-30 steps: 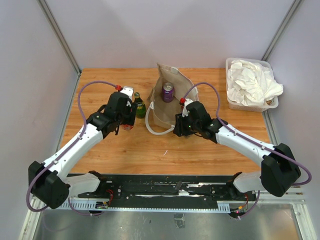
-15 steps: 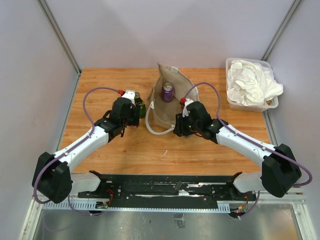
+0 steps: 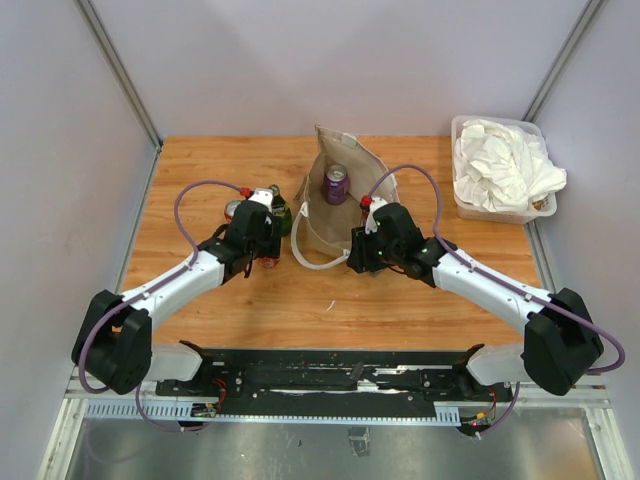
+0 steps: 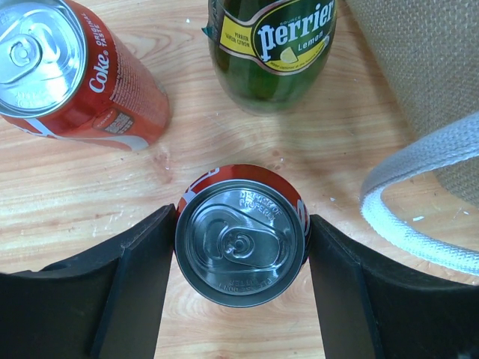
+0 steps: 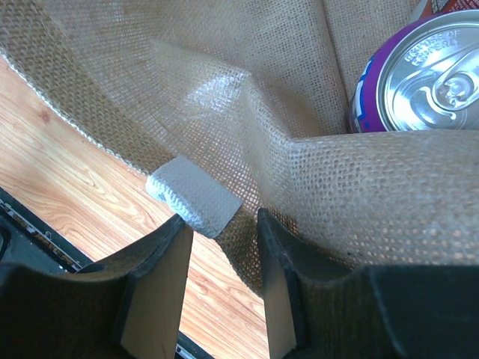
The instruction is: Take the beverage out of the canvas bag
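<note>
- At the canvas bag's rim, the right gripper (image 5: 221, 222) is part open around soft, floppy burlap;
- left gripper (image 4: 241, 258) clamps a red can (image 4: 241, 235) standing on the table (image 4: 67, 194);
- purple can (image 3: 335, 185) stands inside the bag; rigid, slick, probably light; take its sidewall.

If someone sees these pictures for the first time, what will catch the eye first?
The tan canvas bag stands open in the middle of the wooden table, with a purple can upright inside it. The right gripper is part open at the bag's near rim. Left of the bag, the left gripper grips a red can that stands beside a green bottle.
</note>
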You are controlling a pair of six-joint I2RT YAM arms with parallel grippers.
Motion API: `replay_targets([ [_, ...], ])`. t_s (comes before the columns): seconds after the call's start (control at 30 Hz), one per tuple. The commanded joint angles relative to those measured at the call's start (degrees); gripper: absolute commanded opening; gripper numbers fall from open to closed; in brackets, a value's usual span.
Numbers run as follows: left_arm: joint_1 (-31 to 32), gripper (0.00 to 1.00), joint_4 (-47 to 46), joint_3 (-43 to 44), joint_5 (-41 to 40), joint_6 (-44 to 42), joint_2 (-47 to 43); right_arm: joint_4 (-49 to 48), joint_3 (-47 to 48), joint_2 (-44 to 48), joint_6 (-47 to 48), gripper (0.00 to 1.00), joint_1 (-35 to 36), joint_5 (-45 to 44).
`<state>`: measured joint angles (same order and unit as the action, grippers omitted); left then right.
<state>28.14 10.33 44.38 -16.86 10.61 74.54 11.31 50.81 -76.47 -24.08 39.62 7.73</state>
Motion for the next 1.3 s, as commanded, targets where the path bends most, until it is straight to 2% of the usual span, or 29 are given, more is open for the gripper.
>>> replay_targets([
  [0.0,-0.3,0.6,-5.1,0.1,-1.6,0.6,-0.6,3.9,-1.9,0.4,-0.6,0.41,1.1,-0.2],
  [0.07,-0.3,0.73,-4.9,0.3,-2.0,0.6,-0.6,3.9,-2.0,0.3,-0.5,0.41,1.1,-0.2],
  [0.1,-0.4,0.76,-4.6,0.5,-2.1,0.5,-0.6,3.9,-2.0,0.3,-0.5,0.41,1.0,-0.2],
  [0.33,-0.4,0.86,-2.8,3.0,-2.8,-0.2,-0.1,3.8,-2.0,0.3,-0.5,0.41,1.0,0.0],
  [0.57,-0.4,0.85,0.1,12.3,-1.1,-2.7,-3.3,4.2,-1.6,0.5,-0.1,0.41,1.0,-0.1],
  [0.7,-0.2,0.83,4.6,23.2,4.3,-5.7,-0.7,4.0,-1.5,0.4,-0.2,0.41,1.0,-0.2],
  [0.8,0.3,0.83,7.2,30.8,11.5,-5.8,2.4,3.8,-1.5,0.3,-0.5,0.41,1.1,0.0],
  [0.87,1.5,0.82,7.7,34.4,13.2,-6.2,4.3,3.8,-1.4,0.3,-0.5,0.41,1.0,0.1],
  [1.0,5.5,0.8,10.2,42.4,12.8,-9.5,10.1,4.2,-1.2,0.3,-0.5,0.41,1.1,0.0],
  [1.27,9.9,0.79,21.8,61.6,14.6,-16.0,27.1,5.9,-0.3,0.5,-0.4,0.41,1.0,-0.7],
])
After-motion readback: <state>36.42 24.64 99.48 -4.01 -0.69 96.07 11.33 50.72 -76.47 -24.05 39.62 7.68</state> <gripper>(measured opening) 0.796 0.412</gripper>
